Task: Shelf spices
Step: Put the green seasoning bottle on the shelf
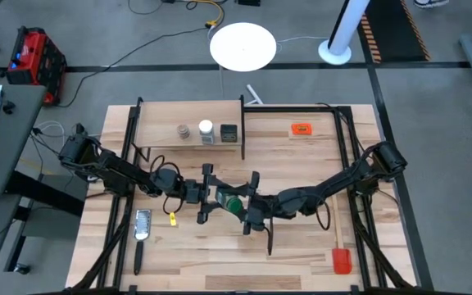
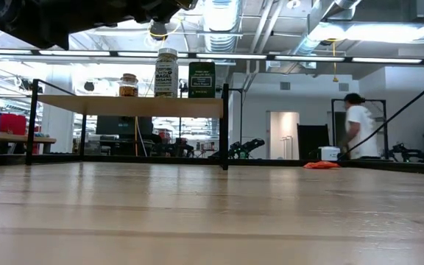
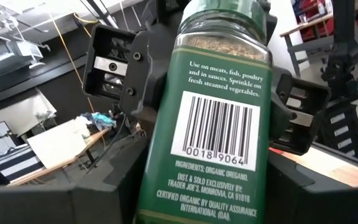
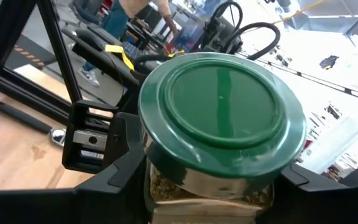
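The green-lidded jar hangs in mid-air over the table's middle, between my two grippers. It lies about level, with its lid toward the right arm and its barcode label facing the left wrist view. My right gripper is shut on it. My left gripper is shut on it too, its fingers on either side of the jar's bottom end. On the shelf at the far side stand a brownish jar, a white-lidded jar and a black tin. My right gripper pinches the jar just below the lid, at the glass shoulder, between its two fingers. It comes level from the table's right side, with the fingers along the jar and past the lid. The jar is lifted clear of the table.
A metal grater lies near left, and a small yellow piece hangs on my left arm. A red-headed spatula lies near right, and an orange tag lies far right. A person walks in the room behind.
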Robot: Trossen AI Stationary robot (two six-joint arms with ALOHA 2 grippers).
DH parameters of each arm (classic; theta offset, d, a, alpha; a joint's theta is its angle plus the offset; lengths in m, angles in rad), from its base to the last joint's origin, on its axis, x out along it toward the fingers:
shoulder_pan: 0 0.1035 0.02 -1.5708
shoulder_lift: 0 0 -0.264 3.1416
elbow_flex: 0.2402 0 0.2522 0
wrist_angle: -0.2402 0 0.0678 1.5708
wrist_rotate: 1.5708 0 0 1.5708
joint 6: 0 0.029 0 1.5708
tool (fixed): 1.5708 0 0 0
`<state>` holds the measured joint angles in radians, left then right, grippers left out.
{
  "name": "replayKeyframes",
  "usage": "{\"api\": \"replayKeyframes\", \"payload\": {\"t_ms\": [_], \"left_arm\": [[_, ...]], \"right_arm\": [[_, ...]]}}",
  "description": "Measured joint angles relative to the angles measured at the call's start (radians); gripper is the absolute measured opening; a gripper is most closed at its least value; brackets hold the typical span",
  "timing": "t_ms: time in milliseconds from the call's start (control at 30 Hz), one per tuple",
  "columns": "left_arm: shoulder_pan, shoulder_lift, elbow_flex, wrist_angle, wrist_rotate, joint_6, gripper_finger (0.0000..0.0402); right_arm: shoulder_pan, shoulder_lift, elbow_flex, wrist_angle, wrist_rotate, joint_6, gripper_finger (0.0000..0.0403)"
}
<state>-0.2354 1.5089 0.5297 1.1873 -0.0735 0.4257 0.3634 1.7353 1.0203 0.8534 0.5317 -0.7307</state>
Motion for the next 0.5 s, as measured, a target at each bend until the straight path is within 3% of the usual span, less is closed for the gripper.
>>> {"api": "replayKeyframes", "payload": {"t_ms": [233,500], "left_arm": [[-0.017,0.001,0.003,0.032,-0.033,-0.022,0.0217],[-0.023,-0.002,0.046,-0.059,-0.086,-0.058,0.0263]], "right_arm": [[-0.007,-0.007,0.001,-0.004,-0.018,0.006,0.0207],[-0.007,-0.01,0.001,-0.006,0.002,-0.026,0.0207]]}}
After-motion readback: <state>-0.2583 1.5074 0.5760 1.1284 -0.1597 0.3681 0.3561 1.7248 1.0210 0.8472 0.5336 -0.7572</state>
